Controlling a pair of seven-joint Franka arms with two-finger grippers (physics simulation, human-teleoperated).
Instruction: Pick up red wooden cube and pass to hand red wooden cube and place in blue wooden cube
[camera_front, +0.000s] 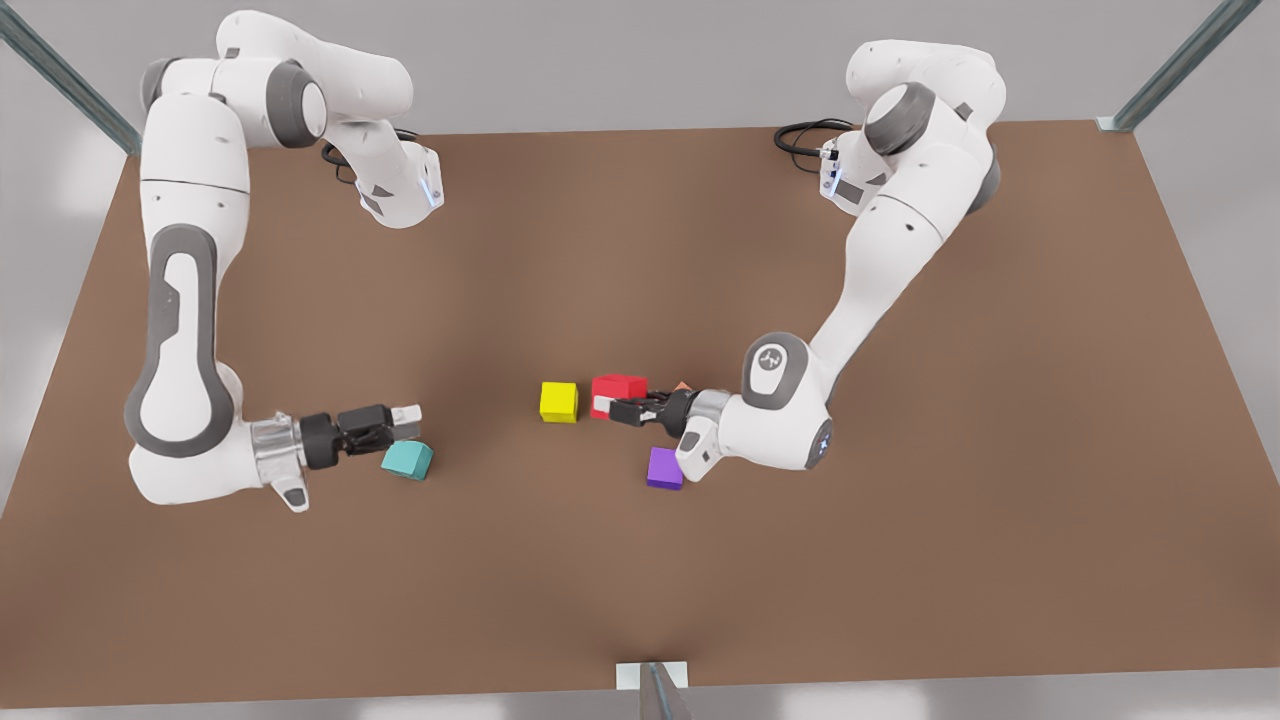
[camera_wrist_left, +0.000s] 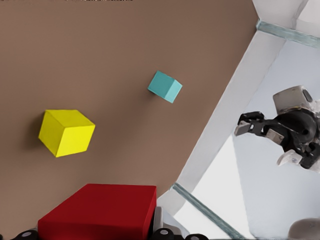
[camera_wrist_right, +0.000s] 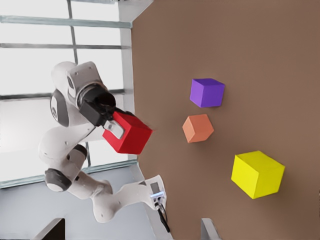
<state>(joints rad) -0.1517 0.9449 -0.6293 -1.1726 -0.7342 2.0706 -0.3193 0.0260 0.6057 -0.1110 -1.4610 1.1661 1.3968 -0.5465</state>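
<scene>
Handover was the step in hand: the right gripper (camera_front: 408, 413) waited at the table's (camera_front: 900, 560) nine o'clock, fingers spread, just beside the blue wooden cube (camera_front: 407, 460). At centre the left gripper (camera_front: 612, 408) pinched the red wooden cube (camera_front: 618, 390), lifted clear by the right wrist view. Next, I judged, the grippers must meet over the plain brown table, in a pale room.

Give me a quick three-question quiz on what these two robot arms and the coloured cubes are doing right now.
1. True or false: the left gripper holds the red wooden cube.
2. Which cube lies nearest the right gripper? A) yellow cube B) purple cube C) blue wooden cube
3. Fill in: the right gripper's fingers are ____.

Key: 1 true; 2 C; 3 open.
</scene>
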